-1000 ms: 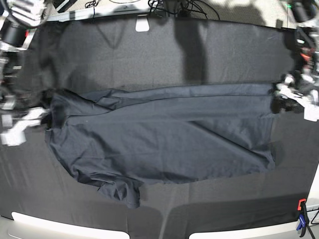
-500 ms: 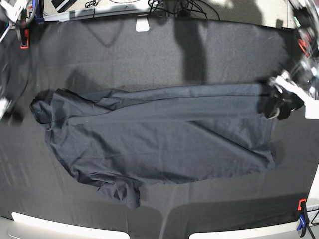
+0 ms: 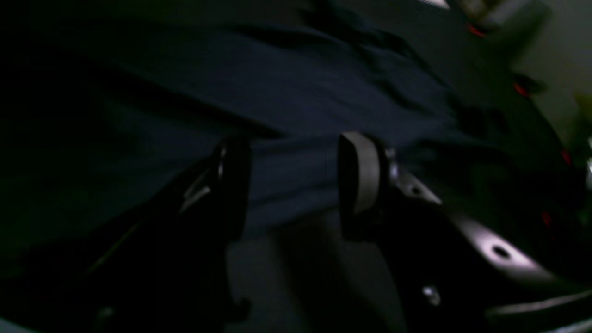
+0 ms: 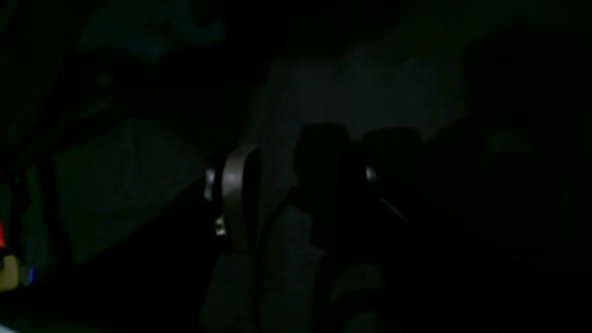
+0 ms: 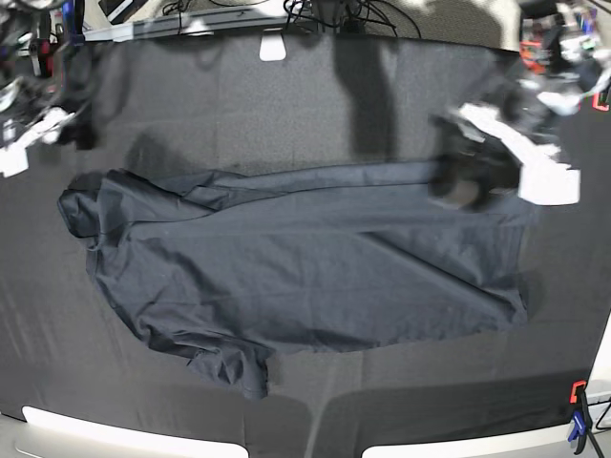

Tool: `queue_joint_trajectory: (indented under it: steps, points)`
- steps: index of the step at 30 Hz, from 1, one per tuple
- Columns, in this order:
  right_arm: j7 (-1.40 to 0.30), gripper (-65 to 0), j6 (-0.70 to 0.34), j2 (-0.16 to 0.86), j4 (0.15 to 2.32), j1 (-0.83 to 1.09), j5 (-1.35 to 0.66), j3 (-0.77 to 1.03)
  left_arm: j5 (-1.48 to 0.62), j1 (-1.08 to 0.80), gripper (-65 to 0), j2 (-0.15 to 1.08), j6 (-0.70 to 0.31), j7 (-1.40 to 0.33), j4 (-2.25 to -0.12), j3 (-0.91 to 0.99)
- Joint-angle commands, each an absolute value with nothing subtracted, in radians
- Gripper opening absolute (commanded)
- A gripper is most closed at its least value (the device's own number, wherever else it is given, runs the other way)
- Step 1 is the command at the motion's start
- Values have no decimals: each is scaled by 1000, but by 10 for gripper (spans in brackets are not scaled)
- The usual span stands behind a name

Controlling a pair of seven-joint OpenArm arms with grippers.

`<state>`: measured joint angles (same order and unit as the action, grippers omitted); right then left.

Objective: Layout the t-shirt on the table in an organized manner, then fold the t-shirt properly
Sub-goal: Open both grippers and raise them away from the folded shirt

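The dark navy t-shirt (image 5: 305, 267) lies spread sideways across the black table (image 5: 286, 105), with a bunched sleeve at the front (image 5: 234, 367) and a rumpled end at the left (image 5: 81, 205). My left gripper (image 5: 463, 179) is blurred over the shirt's far right edge. In the left wrist view the left gripper (image 3: 296, 185) stands open above the t-shirt (image 3: 286, 92), nothing between its fingers (image 3: 363, 178). My right gripper (image 5: 72, 132) hovers off the shirt near the far left corner. The right wrist view is very dark, and there the right gripper (image 4: 305, 194) shows a gap, so it is open.
A red and blue clamp (image 5: 578, 412) grips the front right corner and a red clamp (image 5: 43, 59) the far left. A white tab (image 5: 273, 46) and cables (image 5: 334, 11) sit along the far edge. The pale front edge (image 5: 95, 427) shows below.
The left arm has swung inward from the shirt's right corner along its far edge. The right arm has moved toward the far left corner, away from the shirt. The shirt lies as before.
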<state>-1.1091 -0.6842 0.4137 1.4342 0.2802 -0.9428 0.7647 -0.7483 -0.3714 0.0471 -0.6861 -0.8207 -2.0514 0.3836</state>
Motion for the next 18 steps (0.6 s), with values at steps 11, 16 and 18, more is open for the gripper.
queue_joint_trajectory:
  steps: [11,16,18]
  points:
    - [-1072,-375,-698,426,1515,168,-942,768,-632,-369,-375,50,-698,-792,-2071,196]
    - [-1138,-375,-698,426,1515,144,-977,685,-590,-369,-375,50,-669,-788,-2071,134]
    - [-1138,-375,-698,426,1515,144,-952,636,-591,-369,-375,50,-661,-788,-2071,129]
